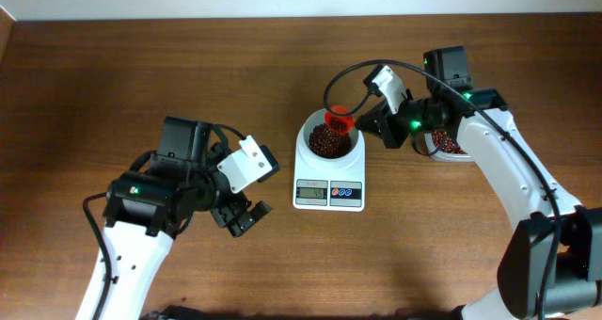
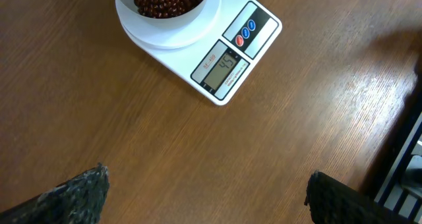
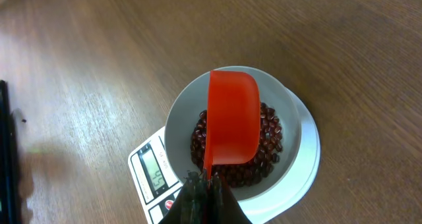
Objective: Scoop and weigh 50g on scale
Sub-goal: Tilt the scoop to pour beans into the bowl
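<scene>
We see the right claw (image 3: 204,184) clenched on the handle of a small orange-red plastic scoop (image 3: 232,118). The scoop juts straight out ahead of its fingertips. From the right wrist view only the scoop's smooth outer side shows, so we cannot tell whether anything is in it.

Directly below the scoop, just ahead of this claw, sits the round white bowl (image 3: 177,128), with dark red beans (image 3: 268,137) covering its bottom. The bowl rests on the small white digital kitchen scale (image 1: 328,194). The scale's grey display (image 2: 221,66) and blue and red buttons (image 2: 245,33) lie on the near left side in the right wrist view. The display is lit with digits, which read 45.

Behind the right claw, partly hidden by its arm, is a clear tub of red beans (image 1: 451,147).

The left claw (image 1: 246,216) is released, its two dark fingers (image 2: 78,192) spread wide with nothing between them. It hangs above the bare brown wooden table (image 2: 132,138). The scale is ahead of it and off to one side, well apart from its fingertips.
</scene>
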Controlling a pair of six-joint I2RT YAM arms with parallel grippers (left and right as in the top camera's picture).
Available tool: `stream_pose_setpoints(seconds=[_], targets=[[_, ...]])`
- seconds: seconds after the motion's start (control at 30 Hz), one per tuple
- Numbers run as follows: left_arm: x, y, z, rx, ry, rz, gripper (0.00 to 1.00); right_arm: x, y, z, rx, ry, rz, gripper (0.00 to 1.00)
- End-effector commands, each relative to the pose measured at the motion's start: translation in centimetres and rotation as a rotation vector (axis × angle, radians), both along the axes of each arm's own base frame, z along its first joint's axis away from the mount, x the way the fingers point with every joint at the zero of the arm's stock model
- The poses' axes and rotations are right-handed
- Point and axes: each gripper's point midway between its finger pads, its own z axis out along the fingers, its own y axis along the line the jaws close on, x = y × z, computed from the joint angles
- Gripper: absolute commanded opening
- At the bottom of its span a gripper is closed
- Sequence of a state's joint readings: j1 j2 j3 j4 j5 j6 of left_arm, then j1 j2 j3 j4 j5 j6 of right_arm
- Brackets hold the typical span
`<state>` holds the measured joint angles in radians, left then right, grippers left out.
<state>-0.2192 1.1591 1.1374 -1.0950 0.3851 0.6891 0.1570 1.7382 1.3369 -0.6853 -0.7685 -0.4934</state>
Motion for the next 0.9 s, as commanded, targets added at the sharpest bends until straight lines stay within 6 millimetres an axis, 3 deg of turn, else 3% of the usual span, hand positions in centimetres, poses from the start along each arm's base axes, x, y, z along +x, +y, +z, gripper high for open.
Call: stream_pose_setpoints(seconds=[0.0,0.37,0.47,0.6,0.87], targets=[[0.1,0.1,0.6,-0.001,-0.028,-0.006,0.99,-0.4,0.3,0.8,0.024,0.002,0.009,0.04],[0.1,0.1,0.6,-0.001,-0.028,-0.006,0.99,-0.4,0.3,0.7,0.024,0.006,0.009,0.04],[0.1,0.1,0.6,-0.001,-0.028,-0.006,0.99,-1.9,1.1,1.4,0.081,-0.003,0.102,0.04],[0.1,0.1,0.6,-0.001,-0.028,-0.006,0.99,-0.5,-0.6,-0.3,-0.045,0.013,-0.009,0.04],[0.1,0.1,0.6,-0.001,-0.028,-0.006,0.99,-0.3,0.2,0.7,0.011,-0.021,0.028,0.04]])
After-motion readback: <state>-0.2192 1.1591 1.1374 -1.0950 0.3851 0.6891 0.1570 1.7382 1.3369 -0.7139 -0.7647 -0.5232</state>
